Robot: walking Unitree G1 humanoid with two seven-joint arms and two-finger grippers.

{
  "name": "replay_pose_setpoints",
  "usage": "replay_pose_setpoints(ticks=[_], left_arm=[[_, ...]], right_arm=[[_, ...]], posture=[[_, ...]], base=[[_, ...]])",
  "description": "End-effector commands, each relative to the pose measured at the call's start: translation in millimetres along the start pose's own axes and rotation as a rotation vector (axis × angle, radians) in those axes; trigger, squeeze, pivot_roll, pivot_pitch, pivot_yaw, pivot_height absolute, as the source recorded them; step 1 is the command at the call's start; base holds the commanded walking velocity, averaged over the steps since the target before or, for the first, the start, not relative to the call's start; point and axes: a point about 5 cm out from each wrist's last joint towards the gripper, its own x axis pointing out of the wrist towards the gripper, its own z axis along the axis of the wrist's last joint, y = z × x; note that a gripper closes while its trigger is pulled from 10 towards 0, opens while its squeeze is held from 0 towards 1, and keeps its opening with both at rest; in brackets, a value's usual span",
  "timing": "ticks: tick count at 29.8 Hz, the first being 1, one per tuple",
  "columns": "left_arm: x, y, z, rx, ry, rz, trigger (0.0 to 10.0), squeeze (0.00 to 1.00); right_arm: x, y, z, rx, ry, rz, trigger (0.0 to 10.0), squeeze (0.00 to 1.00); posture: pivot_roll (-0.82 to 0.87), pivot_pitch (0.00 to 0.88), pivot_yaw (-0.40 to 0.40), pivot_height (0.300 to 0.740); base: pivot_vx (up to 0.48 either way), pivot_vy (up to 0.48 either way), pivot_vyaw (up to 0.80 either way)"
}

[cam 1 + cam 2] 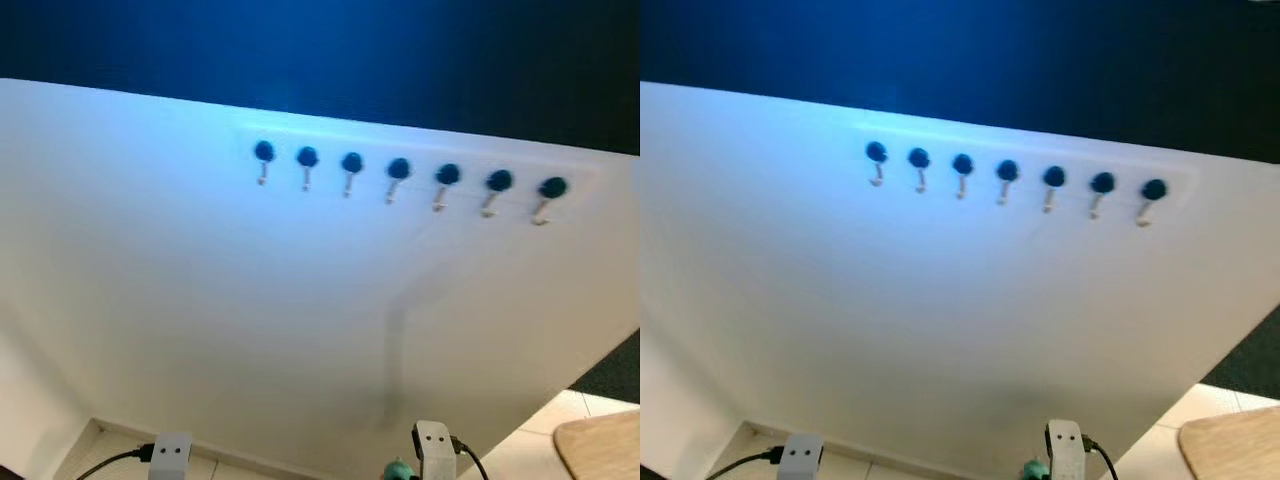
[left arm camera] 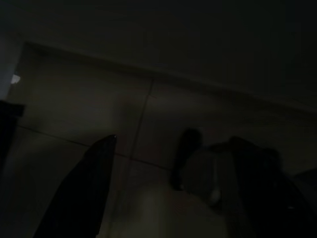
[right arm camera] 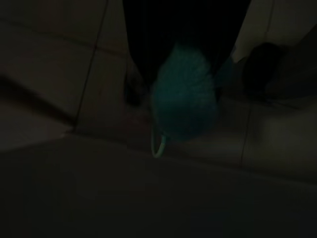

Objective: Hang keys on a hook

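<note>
Right wrist view: right tool (image 3: 183, 74) pinches teal fluffy keychain (image 3: 184, 101), its ring (image 3: 157, 145) dangling floorward.

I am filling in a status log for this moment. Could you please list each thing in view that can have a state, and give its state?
Row of hooks: seven on the white wall, all bare, nothing hung.
Teal fluffy keychain: hanging at the right end effector, its ring dangling free, not yet on a hook.
Left end effector: low over the tiled floor, fingers apart, holding nothing.
</note>
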Motion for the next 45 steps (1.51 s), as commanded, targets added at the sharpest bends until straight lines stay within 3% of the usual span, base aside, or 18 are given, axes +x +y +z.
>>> replay_pose_setpoints(ticks=[1, 21, 45], left_arm=[[1.0, -1.0, 2.6, -0.001, -0.006, -0.005, 10.0, 0.00], [1.9, -0.3, 5.4, -0.005, -0.012, -0.006, 10.0, 0.00], [2.7, -2.5, 7.6, -0.016, -0.022, -0.015, 10.0, 0.00]], right_arm=[[-0.4, 0.2, -2.5, 0.019, 0.005, -0.002, 10.0, 0.00], [0.2, 3.4, -4.3, 0.035, 0.011, -0.002, 10.0, 0.00], [0.8, 3.9, -2.0, 0.032, 0.008, -0.001, 10.0, 0.00]], posture=[[0.06, 0.033, -0.021, 0.740], [0.07, 0.044, -0.013, 0.740], [0.07, 0.045, -0.019, 0.740]], base=[[0.000, 0.000, 0.00], [0.000, 0.000, 0.00], [0.000, 0.326, 0.00]])
